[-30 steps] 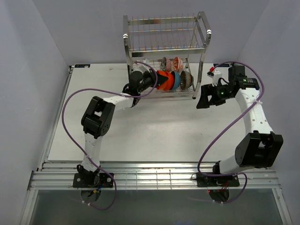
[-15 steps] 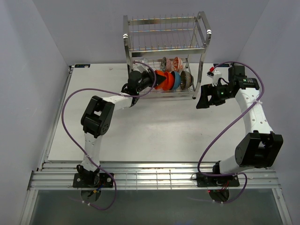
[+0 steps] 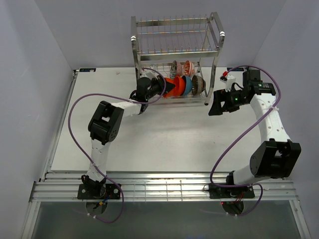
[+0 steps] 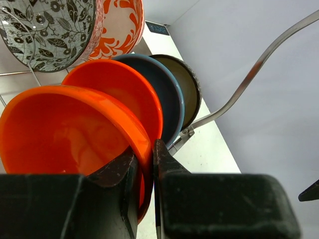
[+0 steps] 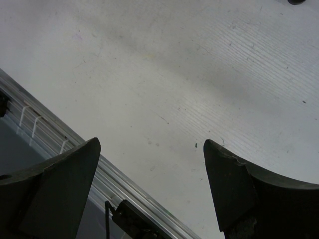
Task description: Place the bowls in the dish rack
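Orange bowl (image 4: 60, 132) (rim) pinched between left jaws.

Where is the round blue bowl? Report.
Top view: the round blue bowl stands on edge in the silver wire dish rack's lower tier, between a plain orange bowl and a brown bowl.

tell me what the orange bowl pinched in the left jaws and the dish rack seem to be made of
The orange bowl is probably plastic or melamine, though glazed ceramic is possible: thin rim, even colour, smooth with a soft sheen. The dish rack looks like polished metal wire, likely steel or chrome-plated: thin silver rods with bright reflections.
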Controlling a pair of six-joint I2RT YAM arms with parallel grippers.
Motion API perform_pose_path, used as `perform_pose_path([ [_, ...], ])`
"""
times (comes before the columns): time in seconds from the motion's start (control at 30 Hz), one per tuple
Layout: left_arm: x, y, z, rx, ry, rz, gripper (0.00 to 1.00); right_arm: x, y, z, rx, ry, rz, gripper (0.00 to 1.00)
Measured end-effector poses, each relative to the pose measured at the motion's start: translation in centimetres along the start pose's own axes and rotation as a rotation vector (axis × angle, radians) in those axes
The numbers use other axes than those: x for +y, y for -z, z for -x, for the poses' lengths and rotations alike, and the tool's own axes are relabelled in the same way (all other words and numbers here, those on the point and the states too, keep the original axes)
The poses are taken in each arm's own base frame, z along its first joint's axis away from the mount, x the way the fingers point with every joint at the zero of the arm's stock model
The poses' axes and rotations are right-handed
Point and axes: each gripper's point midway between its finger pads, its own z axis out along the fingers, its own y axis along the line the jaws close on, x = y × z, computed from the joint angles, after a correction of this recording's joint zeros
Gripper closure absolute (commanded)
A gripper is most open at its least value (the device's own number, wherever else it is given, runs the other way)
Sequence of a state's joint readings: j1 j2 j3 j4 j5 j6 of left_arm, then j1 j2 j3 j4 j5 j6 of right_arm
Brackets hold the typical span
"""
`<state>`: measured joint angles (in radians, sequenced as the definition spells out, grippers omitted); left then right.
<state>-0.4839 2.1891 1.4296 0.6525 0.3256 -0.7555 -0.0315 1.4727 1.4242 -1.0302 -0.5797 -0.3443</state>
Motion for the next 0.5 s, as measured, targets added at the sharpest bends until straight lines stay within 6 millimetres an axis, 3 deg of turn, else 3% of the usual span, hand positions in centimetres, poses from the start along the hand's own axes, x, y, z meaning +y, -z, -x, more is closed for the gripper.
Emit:
perform_pose_path([
  [0.5,0.70,-0.75,0.16,-0.014,-0.001,-0.015,1.00,-0.03,-0.02,-0.02,0.001,0.004,0.000,0.10],
])
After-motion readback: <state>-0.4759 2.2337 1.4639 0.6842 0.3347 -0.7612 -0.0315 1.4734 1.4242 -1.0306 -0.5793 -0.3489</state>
